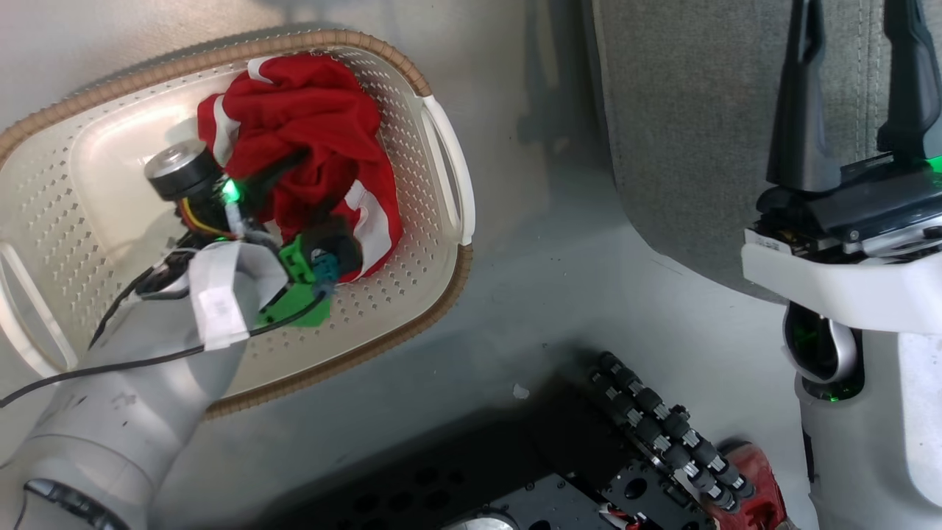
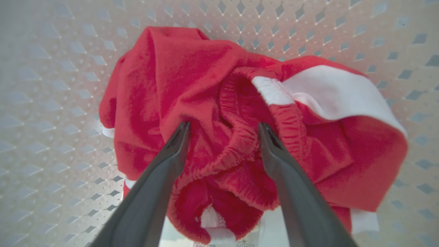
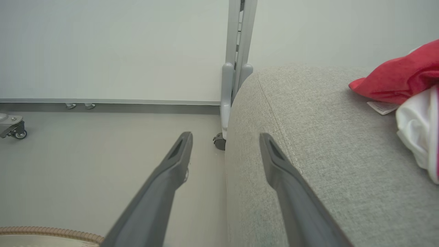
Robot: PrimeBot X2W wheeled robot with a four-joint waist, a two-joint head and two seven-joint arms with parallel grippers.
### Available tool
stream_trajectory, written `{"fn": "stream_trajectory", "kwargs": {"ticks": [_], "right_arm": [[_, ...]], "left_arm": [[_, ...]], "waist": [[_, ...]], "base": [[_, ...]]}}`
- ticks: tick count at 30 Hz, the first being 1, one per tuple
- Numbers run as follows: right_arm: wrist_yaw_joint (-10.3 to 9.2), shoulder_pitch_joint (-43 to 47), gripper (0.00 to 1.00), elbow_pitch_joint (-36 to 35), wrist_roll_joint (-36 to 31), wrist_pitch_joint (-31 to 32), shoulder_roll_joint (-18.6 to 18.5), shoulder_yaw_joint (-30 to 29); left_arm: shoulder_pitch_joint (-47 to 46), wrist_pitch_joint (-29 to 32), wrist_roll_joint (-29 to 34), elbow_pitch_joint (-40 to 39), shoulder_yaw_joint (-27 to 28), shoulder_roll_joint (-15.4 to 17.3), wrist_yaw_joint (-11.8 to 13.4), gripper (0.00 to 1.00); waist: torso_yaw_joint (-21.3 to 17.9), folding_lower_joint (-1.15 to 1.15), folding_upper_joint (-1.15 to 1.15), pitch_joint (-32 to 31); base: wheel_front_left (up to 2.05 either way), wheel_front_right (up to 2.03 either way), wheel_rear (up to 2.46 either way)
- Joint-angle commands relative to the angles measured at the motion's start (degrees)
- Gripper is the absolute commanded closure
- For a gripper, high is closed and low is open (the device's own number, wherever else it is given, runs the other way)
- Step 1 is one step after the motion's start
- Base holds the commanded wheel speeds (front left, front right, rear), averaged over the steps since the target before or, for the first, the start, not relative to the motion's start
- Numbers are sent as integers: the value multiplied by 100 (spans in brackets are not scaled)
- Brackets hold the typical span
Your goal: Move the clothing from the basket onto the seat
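Note:
The cream basket [image 1: 441, 169] with a brown woven rim stands on the floor at the left. A crumpled heap of red clothing [image 1: 309, 125] with white panels lies inside it. My left gripper [image 1: 294, 173] reaches down into that heap. In the left wrist view my left gripper [image 2: 223, 127] is open, its fingers astride a gathered red waistband of the clothing [image 2: 192, 79], with the perforated basket floor [image 2: 51, 103] around it. My right gripper [image 1: 854, 15] hangs open and empty over the corner of the grey seat [image 1: 684, 110]. Another red and white garment [image 3: 401, 75] lies on the seat [image 3: 325, 137].
My black base with a ribbed cable chain [image 1: 662, 434] fills the lower middle. Bare grey floor [image 1: 544, 243] separates basket and seat. Beyond the seat stand a grey frame post on a caster [image 3: 236, 68], a second caster [image 3: 13, 128] and a pale wall.

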Motion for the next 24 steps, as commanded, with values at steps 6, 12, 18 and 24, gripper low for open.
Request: {"fn": "stream_trajectory", "kwargs": {"ticks": [6, 12, 18, 24], "right_arm": [[-8, -114, 0, -116, -59, -17, 1, -74], [-8, -123, 0, -139, -118, -17, 1, -26], [-8, -150, 0, -211, -169, -17, 0, -46], [-8, -148, 0, -196, -208, -17, 0, -21]], "left_arm": [[-161, 3, -273, -211, 6, -136, 326, 0], [-137, 3, -477, 53, -45, -245, 361, 0], [-176, 3, -664, 341, -63, -273, 346, 100], [-222, 3, -777, 448, -83, -287, 435, 100]], "waist": [[139, -1, 0, 100], [223, -1, 0, 74], [247, -1, 0, 98], [254, -1, 0, 75]], "base": [[0, 0, 0], [0, 0, 0], [0, 0, 0], [0, 0, 0]]}}
